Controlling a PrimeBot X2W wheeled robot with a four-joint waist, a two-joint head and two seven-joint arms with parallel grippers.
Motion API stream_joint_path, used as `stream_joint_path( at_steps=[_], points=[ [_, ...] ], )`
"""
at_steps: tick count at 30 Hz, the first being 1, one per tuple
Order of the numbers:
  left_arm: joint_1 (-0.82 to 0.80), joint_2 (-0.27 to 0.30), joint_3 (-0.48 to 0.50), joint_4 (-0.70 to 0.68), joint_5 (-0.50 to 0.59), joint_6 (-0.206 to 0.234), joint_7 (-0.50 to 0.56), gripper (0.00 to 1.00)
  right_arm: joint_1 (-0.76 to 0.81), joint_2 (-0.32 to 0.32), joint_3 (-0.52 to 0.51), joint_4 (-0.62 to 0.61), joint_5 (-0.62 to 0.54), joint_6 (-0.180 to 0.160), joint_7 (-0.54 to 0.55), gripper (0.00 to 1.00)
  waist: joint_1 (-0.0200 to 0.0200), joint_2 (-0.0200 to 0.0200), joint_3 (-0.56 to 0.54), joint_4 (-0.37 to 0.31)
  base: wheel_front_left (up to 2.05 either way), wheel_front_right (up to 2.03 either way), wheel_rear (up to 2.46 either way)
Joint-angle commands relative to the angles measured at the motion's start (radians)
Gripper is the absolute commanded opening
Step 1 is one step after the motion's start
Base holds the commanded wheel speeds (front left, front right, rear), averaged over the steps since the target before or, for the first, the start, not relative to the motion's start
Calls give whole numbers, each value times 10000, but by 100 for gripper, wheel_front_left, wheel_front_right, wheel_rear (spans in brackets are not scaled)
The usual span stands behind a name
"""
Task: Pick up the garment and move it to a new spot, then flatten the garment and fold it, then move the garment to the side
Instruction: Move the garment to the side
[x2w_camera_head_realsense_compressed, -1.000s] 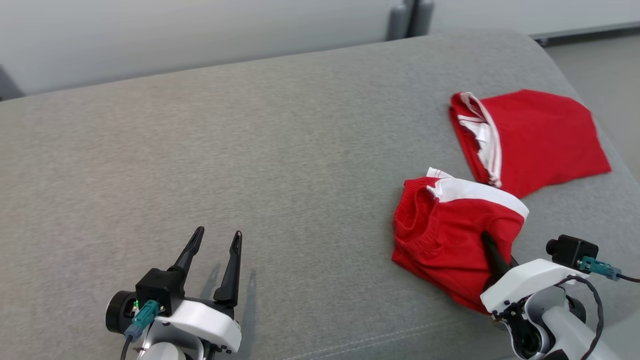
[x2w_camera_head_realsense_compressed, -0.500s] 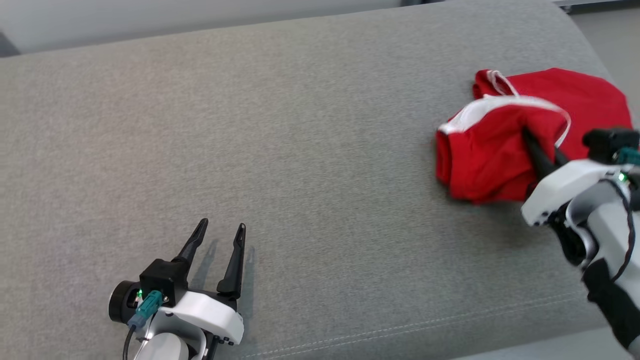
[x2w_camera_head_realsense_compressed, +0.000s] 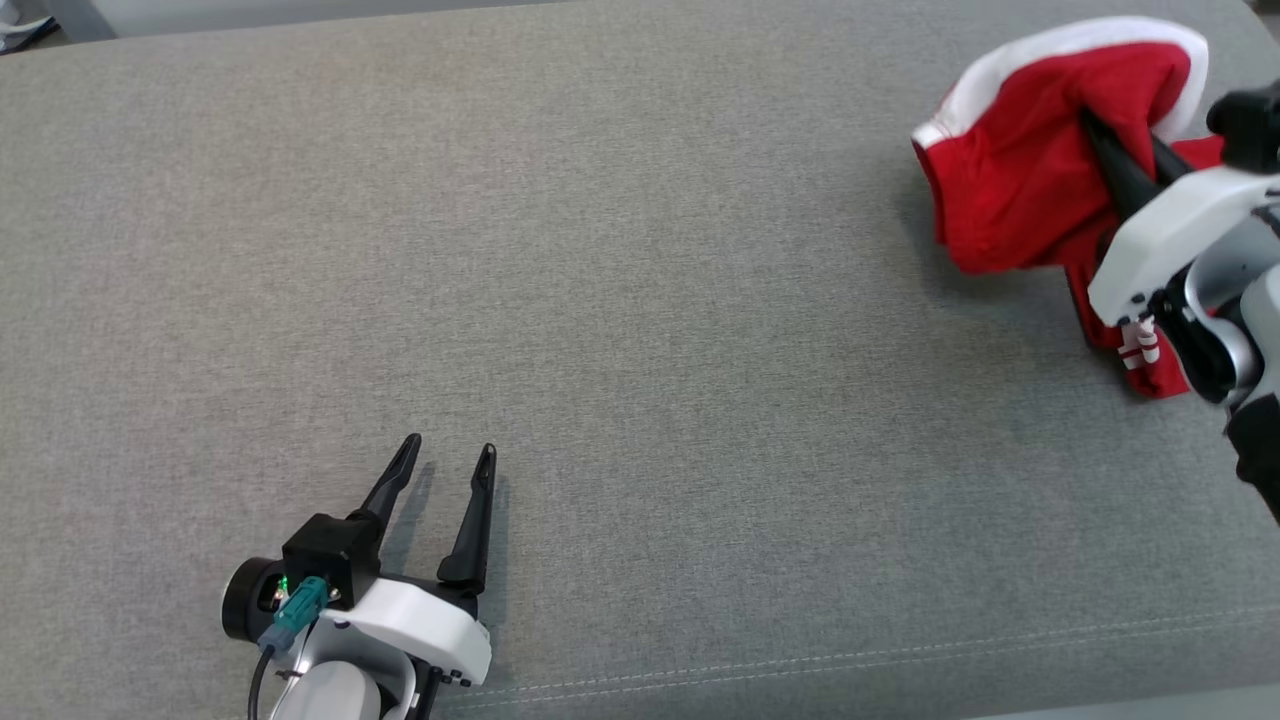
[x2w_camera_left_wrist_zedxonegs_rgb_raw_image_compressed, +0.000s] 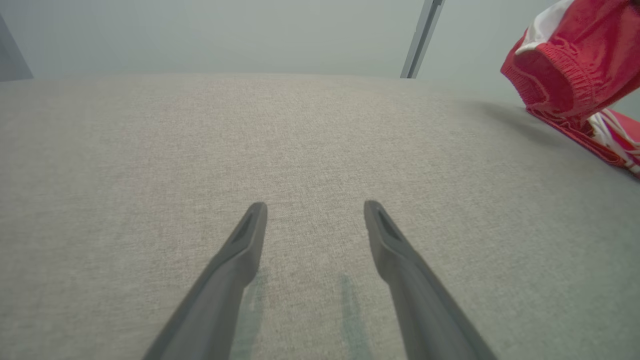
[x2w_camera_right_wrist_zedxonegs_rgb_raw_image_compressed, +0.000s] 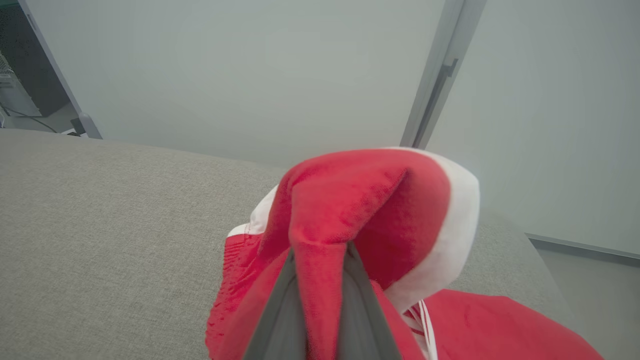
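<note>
**tinker_jo:** How's the garment (x2w_camera_head_realsense_compressed: 1010, 150) going to handle? Red shorts with a white band, looks like thin knit to me.

**benchrat:** Light and floppy, I'd guess. No stiffness, so it just bunches and droops round whatever grabs it. Not slippery, not breakable. For the flattening I'd take it by the elastic waistband or a hem corner, not a wad from the middle.

**tinker_jo:** Where is it now?

**benchrat:** Up off the grey padded surface (x2w_camera_head_realsense_compressed: 600, 300) at its far right end, hanging from the right pincer (x2w_camera_head_realsense_compressed: 1095, 125). That one's clenched on a fold, and the right wrist view shows cloth squeezed between both fingers. More red cloth with white stripes (x2w_camera_head_realsense_compressed: 1150, 375) lies just under it. Can't tell if it's the same piece.

**tinker_jo:** Arm pose?

**benchrat:** Right arm's stretched out, fingers angled up and leftward. The left pincer (x2w_camera_head_realsense_compressed: 449, 447) sits low at the near left, released, fingers spread and pointing across the surface, nothing in it.
</note>
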Motion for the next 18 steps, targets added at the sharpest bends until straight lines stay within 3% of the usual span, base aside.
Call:
stream_joint_path(
  at_steps=[1,11,18],
  points=[
    [-423,64,261,-210,-95,14,-103,100,-127,-160,119,-260,38,42,114,0,-1,0,21,58,0,0,0],
    [-448,64,-14,3,-235,13,-103,100,-591,-1005,1433,-1371,1684,42,1975,0,-1,0,126,509,0,0,0],
    [-488,64,-255,149,-332,-10,-103,100,-746,-1798,2244,-1297,2669,42,2929,0,-1,0,218,798,0,0,0]
  ],
)
